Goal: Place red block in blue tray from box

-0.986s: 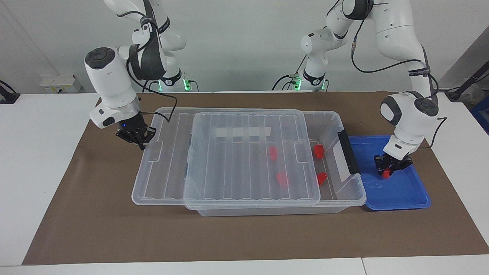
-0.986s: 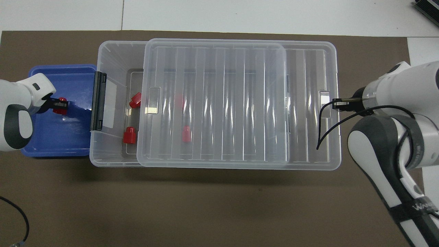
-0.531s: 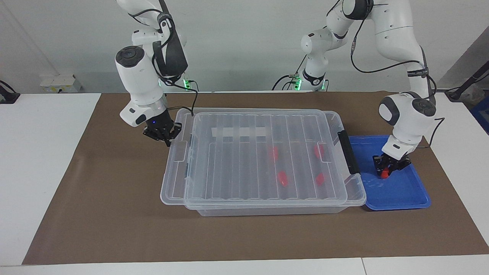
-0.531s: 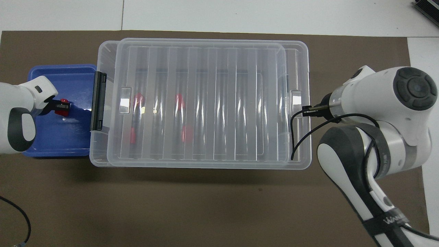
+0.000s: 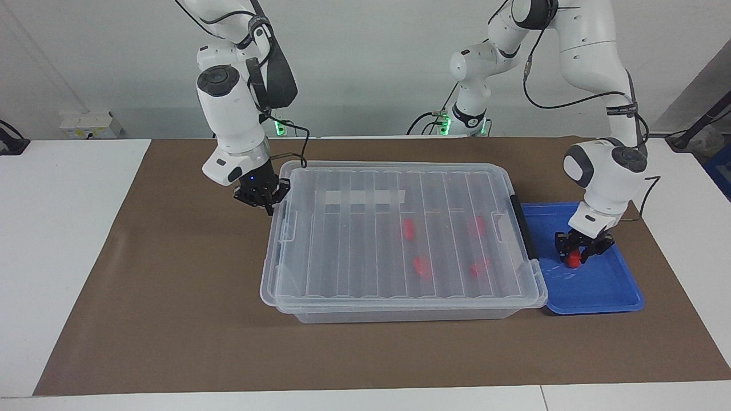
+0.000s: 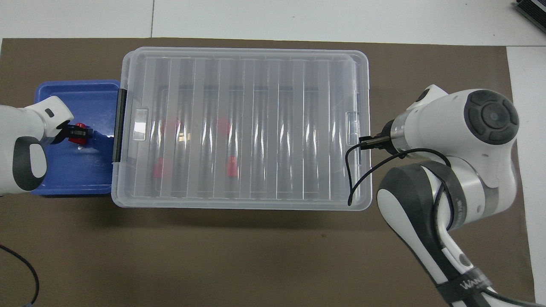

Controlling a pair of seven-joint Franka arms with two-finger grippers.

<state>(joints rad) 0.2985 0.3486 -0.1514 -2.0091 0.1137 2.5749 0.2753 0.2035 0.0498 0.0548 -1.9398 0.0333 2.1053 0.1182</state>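
i have the left gripper (image 5: 577, 253) low in the blue tray (image 5: 619, 285), fingers opening around the red block (image 5: 573, 261). hard, light plastic, i judge; best pinched across its chunky end. right gripper (image 5: 268, 197) sits at the box (image 5: 400, 311) lid's end farthest from the tray, fingers unreadable. brown mat, white walls.

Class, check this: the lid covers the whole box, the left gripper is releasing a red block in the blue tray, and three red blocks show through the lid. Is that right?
Not quite. Four red blocks show through the lid, not three; the facing view shows this. The rest stands: the lid covers the box, and the left gripper is releasing a red block in the blue tray.
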